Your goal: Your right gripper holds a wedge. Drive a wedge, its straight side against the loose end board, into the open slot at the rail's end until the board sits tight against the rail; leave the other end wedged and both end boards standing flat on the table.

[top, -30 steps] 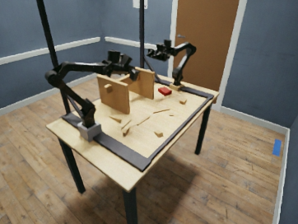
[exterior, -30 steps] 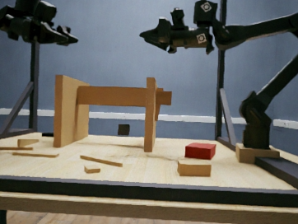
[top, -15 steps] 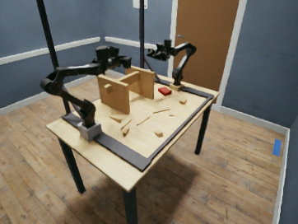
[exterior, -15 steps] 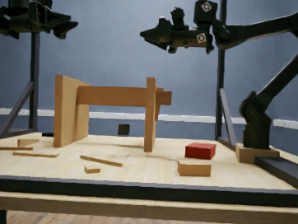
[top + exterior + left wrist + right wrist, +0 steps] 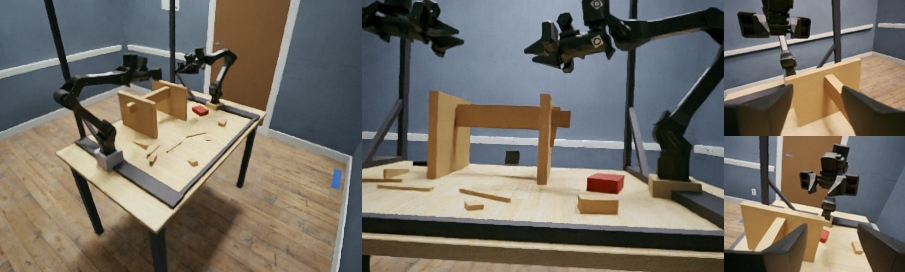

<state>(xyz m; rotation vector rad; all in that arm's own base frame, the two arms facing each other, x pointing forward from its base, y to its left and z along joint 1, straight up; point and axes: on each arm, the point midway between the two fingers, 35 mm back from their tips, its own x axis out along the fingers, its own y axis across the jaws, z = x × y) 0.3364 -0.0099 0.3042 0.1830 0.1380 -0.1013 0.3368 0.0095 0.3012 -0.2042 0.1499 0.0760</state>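
Note:
The loose end board point(image 5: 137, 115) point(image 5: 435, 135) point(image 5: 810, 100) stands upright; the rail's stub point(image 5: 131, 106) pokes through it, and I see no wedge in that stub. The other end board point(image 5: 177, 102) point(image 5: 544, 145) stands upright, with a thin wedge point(image 5: 555, 133) beside its outer face at the stub point(image 5: 564, 119). The rail point(image 5: 502, 116) point(image 5: 834, 83) point(image 5: 771, 234) spans between them. My right gripper point(image 5: 159, 74) point(image 5: 455, 46) point(image 5: 832, 227) is open and empty, high above the loose board's side. My left gripper point(image 5: 181, 69) point(image 5: 531, 55) point(image 5: 817, 88) is open and empty, above the wedged end.
Several wooden wedges and thin strips lie in front of the boards, among them a wedge point(image 5: 193, 163), a small wedge point(image 5: 473, 206) and a strip point(image 5: 484, 195). A red block point(image 5: 200, 110) point(image 5: 605, 183) point(image 5: 824, 235) and a wooden block point(image 5: 222, 123) point(image 5: 598, 205) point(image 5: 857, 247) lie toward the left arm's base.

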